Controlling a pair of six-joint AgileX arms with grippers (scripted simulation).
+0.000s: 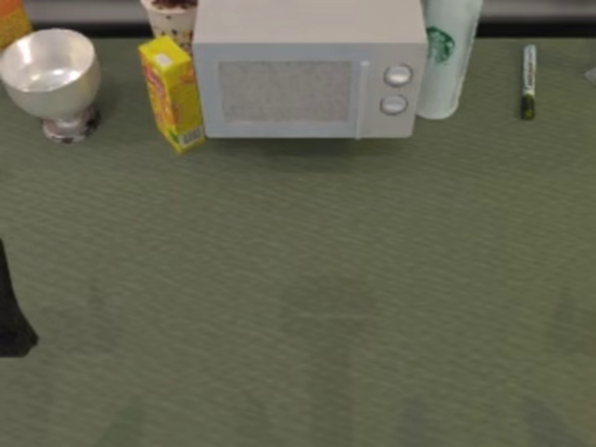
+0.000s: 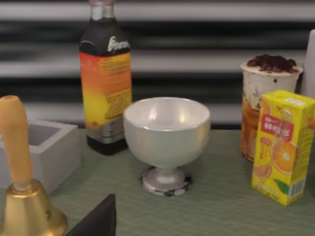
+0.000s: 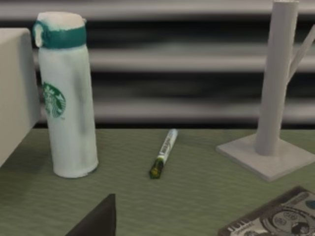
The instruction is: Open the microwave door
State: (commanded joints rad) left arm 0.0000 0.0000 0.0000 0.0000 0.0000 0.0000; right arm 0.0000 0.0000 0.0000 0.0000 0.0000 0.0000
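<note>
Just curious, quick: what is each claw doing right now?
Left claw: parked at the table's left edge; grip cannot be told.
Right claw: facing the white bottle and the marker; grip cannot be told.

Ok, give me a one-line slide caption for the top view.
Microwave at the table's far edge, door shut, with a yellow carton on its left and a white bottle on its right.

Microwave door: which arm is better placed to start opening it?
Probably the right. The left arm shows at the table's left edge; the right is nearer the microwave's knob side. The microwave door is shut, its free edge apparently beside the knobs.
</note>
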